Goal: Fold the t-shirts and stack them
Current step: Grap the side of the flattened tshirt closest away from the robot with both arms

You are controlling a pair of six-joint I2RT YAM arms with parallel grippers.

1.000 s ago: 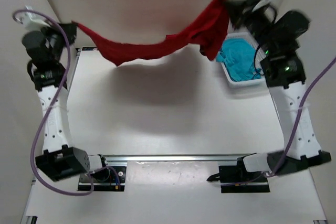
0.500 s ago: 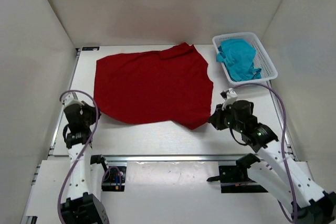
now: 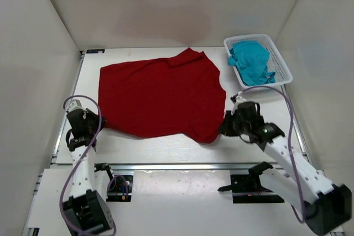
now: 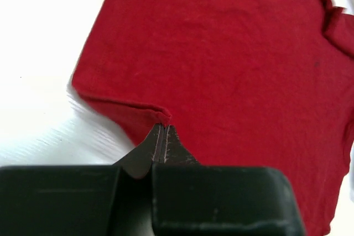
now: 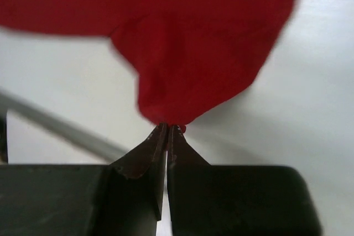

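Observation:
The dark red t-shirt point(image 3: 160, 99) lies spread flat on the white table, its collar at the far right. My left gripper point(image 3: 99, 122) is shut on the shirt's near left corner; in the left wrist view the jaws point(image 4: 162, 127) pinch the red hem point(image 4: 149, 113). My right gripper point(image 3: 223, 128) is shut on the near right corner; in the right wrist view the jaws point(image 5: 167, 128) pinch a fold of red cloth point(image 5: 182, 75). The teal t-shirt point(image 3: 251, 62) lies crumpled in the white basket point(image 3: 284, 64) at the far right.
White walls enclose the table on the left, back and right. A metal rail point(image 3: 182, 166) and the arm bases run along the near edge. A strip of bare table point(image 3: 166, 147) lies between the shirt and the rail.
A second ago both arms held the red shirt stretched in the air at the back. It now lies flat, and both grippers have drawn its near corners slightly towards the near edge.

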